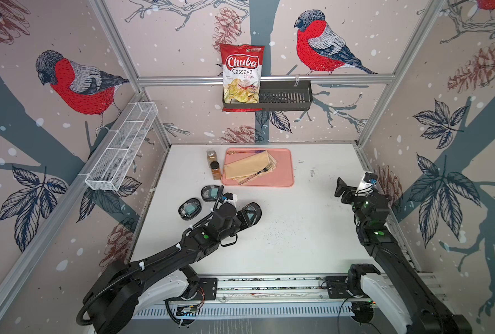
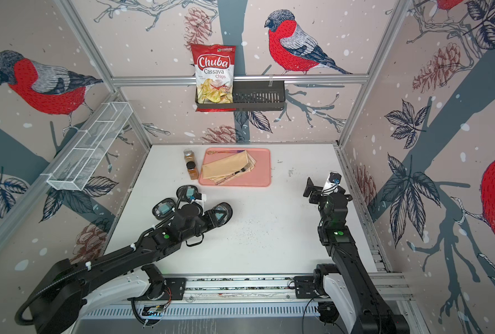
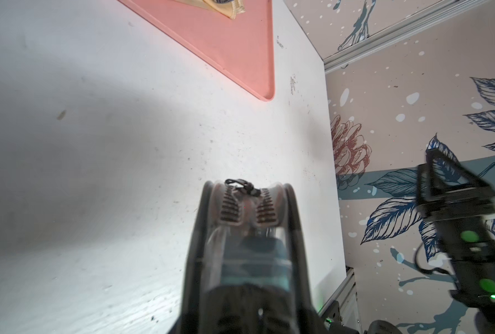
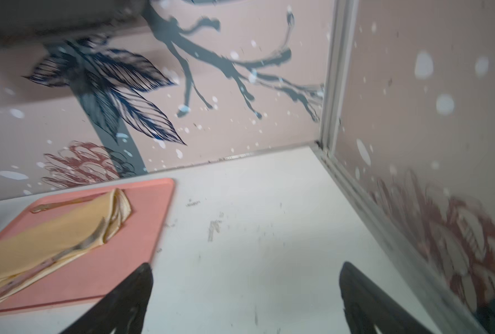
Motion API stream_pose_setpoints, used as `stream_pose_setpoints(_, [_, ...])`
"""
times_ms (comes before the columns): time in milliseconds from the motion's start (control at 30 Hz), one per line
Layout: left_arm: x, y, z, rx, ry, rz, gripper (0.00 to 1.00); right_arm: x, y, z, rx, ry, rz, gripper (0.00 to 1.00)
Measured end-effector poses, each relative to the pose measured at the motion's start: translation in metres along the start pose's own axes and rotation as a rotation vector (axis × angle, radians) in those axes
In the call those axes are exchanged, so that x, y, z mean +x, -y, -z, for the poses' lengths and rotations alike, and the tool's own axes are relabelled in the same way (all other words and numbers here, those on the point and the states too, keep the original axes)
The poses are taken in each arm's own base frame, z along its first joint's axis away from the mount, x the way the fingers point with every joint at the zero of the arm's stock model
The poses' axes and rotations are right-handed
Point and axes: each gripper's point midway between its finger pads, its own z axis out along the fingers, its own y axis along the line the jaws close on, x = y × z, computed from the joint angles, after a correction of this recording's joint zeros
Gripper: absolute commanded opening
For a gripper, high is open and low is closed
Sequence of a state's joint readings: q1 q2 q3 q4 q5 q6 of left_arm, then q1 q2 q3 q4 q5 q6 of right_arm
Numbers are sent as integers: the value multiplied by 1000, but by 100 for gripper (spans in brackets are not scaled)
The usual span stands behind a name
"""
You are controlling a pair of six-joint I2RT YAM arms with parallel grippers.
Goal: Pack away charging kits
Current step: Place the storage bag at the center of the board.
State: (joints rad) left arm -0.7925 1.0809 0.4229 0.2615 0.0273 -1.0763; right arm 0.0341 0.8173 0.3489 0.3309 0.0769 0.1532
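Your left gripper [image 1: 244,217] is clamped narrow on one end of a black oval case [image 1: 253,213]. It holds the case tilted and low over the table, nearer the robot than the pink tray [image 1: 287,162], off its near left corner. I cannot tell whether the free end touches the table. Gripping by one end looks deliberate to me: it leaves the zip pull [image 3: 242,185] at the far end exposed and the clear lid unobstructed. Through that lid in the left wrist view you can see a teal plug adapter [image 3: 252,260]. Blur hides whether the zip is fully closed, and no cable can be made out.

A second case [image 1: 190,208] and a third case [image 1: 211,193] lie flat just beside each other, farther left of the tray's near left corner. Each shows a teal block under its lid, and I judge they are parked together to keep the kits in one spot.

Your right gripper [image 4: 246,303] stands wide and empty, raised well to the right of the tray, clear of the work.

The tray holds a folded yellow napkin [image 1: 249,167], a fork [image 1: 259,173] and a spoon [image 1: 239,151], and two spice jars [image 1: 214,166] stand just beside its left edge; none of these is yours to pack
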Motion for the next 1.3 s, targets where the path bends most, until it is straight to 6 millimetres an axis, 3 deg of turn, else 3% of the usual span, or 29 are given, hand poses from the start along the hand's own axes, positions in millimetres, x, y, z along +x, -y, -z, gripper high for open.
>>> stream_pose_setpoints(133, [15,-7,-29,-52,3,31,0,32,28,-8,110,-19,-65,100])
stream_pose_setpoints(267, [25,-22,-67,-112,-11,87,0,59,44,-13,182,-36,-58,100])
stream_pose_setpoints(367, [35,-29,-90,-132,-28,122,0,62,48,-22,204,-17,-41,100])
stream_pose_setpoints(467, [33,-23,-105,-111,-17,144,0,72,50,-34,216,-54,-19,99])
stream_pose_setpoints(700, [36,-12,-140,-83,-37,186,1,58,41,-50,166,4,-4,99])
stream_pose_setpoints(800, [39,-17,-151,-86,-36,212,19,70,40,-47,137,21,11,99])
stream_pose_setpoints(867, [39,-16,-155,-70,-30,228,47,79,41,-52,133,-8,15,99])
stream_pose_setpoints(933, [37,-13,-156,-55,-25,232,72,72,37,-60,110,10,22,99])
stream_pose_setpoints(1000, [33,-4,-158,-36,-16,232,84,66,30,-64,87,28,38,99])
stream_pose_setpoints(1100, [25,2,-156,-54,7,221,97,65,24,-65,65,30,42,99])
stream_pose_setpoints(1300, [-2,-23,-133,-211,91,176,97,64,22,-65,52,37,62,99])
